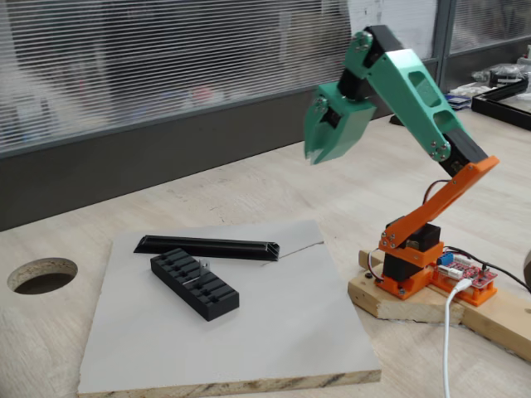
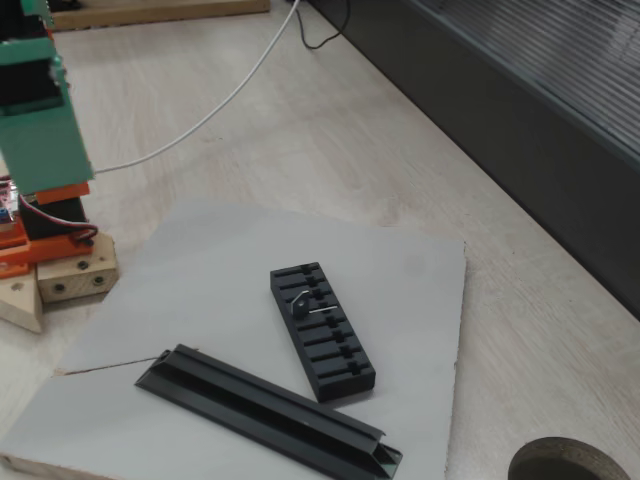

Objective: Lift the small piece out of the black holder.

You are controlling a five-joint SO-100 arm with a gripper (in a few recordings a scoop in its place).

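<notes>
The black holder, a slotted block, lies on a grey board. The small piece, a thin silver-grey strip, stands in one of the slots near the holder's middle. My green gripper hangs high in the air, up and to the right of the holder and well apart from it. It points downward, its jaws look closed together, and nothing is between them.
A long black angled rail lies on the board beside the holder. The wooden table has a round hole. My orange base sits on a wooden block with a white cable leading off.
</notes>
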